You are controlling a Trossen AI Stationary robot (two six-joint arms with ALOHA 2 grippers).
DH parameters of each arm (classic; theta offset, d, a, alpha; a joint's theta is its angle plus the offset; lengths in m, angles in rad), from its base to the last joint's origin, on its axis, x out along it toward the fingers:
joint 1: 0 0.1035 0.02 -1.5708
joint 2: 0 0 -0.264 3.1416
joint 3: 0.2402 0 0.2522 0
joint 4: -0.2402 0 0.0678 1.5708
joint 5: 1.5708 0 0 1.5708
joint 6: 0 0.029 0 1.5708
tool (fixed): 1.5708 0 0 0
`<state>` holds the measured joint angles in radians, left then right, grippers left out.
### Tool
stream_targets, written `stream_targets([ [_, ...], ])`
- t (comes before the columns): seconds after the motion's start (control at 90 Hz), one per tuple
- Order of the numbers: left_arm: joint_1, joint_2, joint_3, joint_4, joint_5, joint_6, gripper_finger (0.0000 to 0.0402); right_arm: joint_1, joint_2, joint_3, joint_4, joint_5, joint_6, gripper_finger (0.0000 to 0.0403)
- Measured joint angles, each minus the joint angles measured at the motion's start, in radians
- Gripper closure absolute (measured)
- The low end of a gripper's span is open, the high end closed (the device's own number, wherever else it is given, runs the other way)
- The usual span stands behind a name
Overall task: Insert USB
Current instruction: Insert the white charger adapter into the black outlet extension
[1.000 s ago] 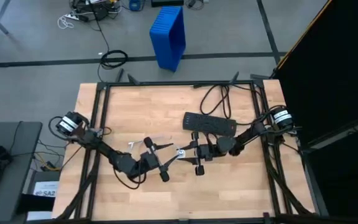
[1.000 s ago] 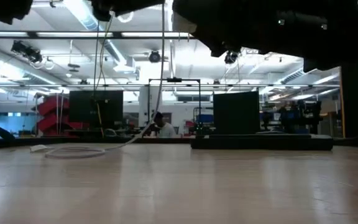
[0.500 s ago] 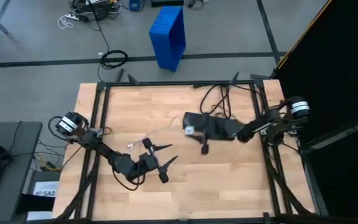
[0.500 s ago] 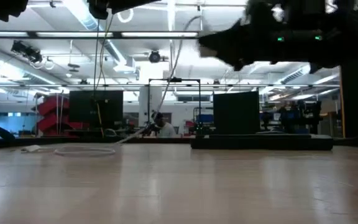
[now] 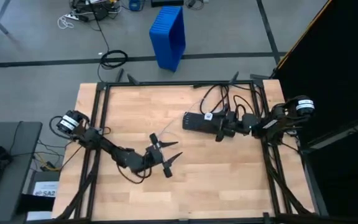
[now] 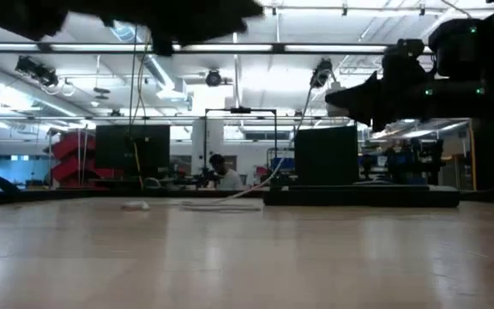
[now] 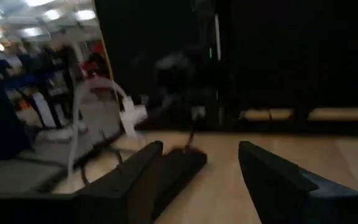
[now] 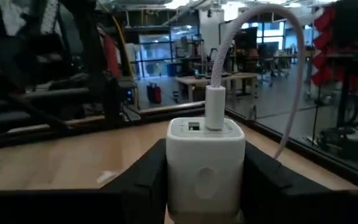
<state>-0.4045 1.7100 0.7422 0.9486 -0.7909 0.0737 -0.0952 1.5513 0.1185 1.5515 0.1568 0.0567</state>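
No legible txt on charger (image 8: 206,163).

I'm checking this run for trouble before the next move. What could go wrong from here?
The right gripper holds a white charger block with the white cable already plugged in, above the black power strip. The cable trails loose across the table, so it might snag or tug the block askew. The block could also miss the strip's sockets. The left gripper, open over mid-table, is not steadying the strip, which might slide.
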Motion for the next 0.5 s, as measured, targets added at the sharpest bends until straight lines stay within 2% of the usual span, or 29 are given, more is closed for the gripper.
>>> stream_targets([
  [0.1,0.120,0.000,0.009,-0.134,0.184,-0.103,0.0197,0.019,0.000,0.006,0.000,-0.012,-0.005,0.0289],
  [0.222,0.251,0.000,0.074,-0.304,0.322,-0.103,0.0196,0.035,0.001,0.006,-0.001,-0.011,-0.031,0.0289],
  [0.4,0.390,0.027,0.290,-0.655,0.515,-0.054,0.0174,0.035,0.001,0.006,-0.003,-0.018,-0.049,0.0289],
  [0.5,0.430,0.071,0.411,-0.864,0.565,0.006,0.0151,0.035,0.001,0.006,-0.001,-0.018,-0.061,0.0289],
])
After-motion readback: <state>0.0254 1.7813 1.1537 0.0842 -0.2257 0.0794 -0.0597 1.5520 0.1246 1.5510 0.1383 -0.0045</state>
